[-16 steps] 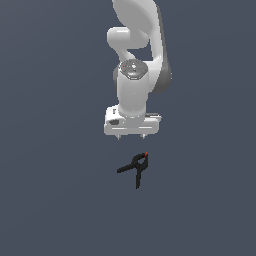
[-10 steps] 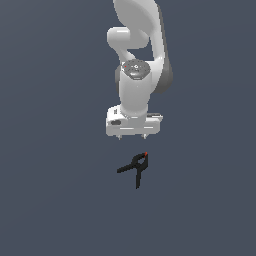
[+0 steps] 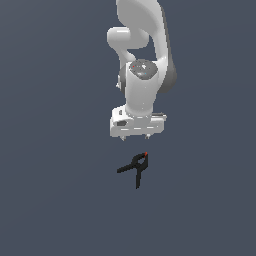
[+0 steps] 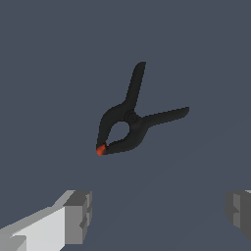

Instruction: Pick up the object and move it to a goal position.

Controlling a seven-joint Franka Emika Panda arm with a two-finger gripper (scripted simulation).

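The object, a small black spring clamp (image 3: 136,169) with two thin splayed handles and a tiny red tip, lies flat on the dark grey floor. It also shows in the wrist view (image 4: 130,120), whole and unobstructed. My white gripper (image 3: 137,136) hangs above it and slightly behind it in the exterior view, not touching it. Its fingers (image 4: 78,215) stand wide apart in the wrist view, so it is open and empty.
The plain dark grey floor (image 3: 55,190) fills both views. The white arm (image 3: 145,60) rises above the gripper. No other objects show.
The gripper has shifted slightly to the exterior view's right and a little lower. The clamp has not moved.
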